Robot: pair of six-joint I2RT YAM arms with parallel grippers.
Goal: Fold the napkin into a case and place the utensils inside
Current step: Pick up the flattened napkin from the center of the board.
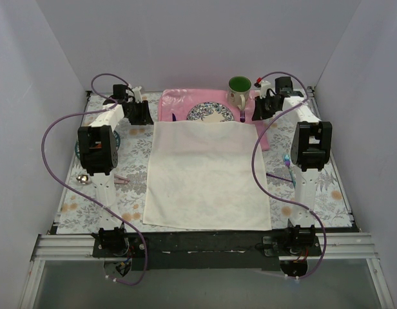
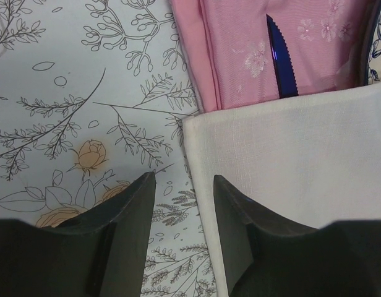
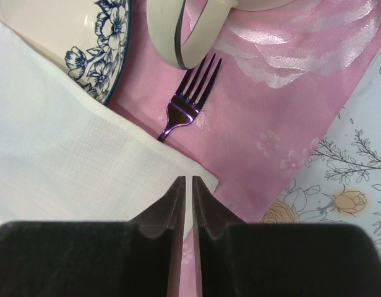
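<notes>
The cream-white napkin (image 1: 206, 172) lies spread flat mid-table, its far edge over the plate and the pink placemat. My left gripper (image 2: 184, 179) is open at the napkin's far-left corner (image 2: 196, 124), one finger over the cloth and one over the tablecloth, holding nothing. My right gripper (image 3: 188, 179) hangs over the far-right corner (image 3: 203, 176), its jaws nearly together with a thin slit and no cloth pinched. Small shiny utensils lie beside the arms: some at the left (image 1: 84, 179), some at the right (image 1: 287, 161).
A dark purple knife (image 2: 280, 59) and fork (image 3: 187, 102) rest on the pink placemat (image 1: 179, 100). The blue-patterned plate (image 1: 211, 113) is half covered. A green-lined mug (image 1: 239, 90) stands just behind the right gripper. White walls close in three sides.
</notes>
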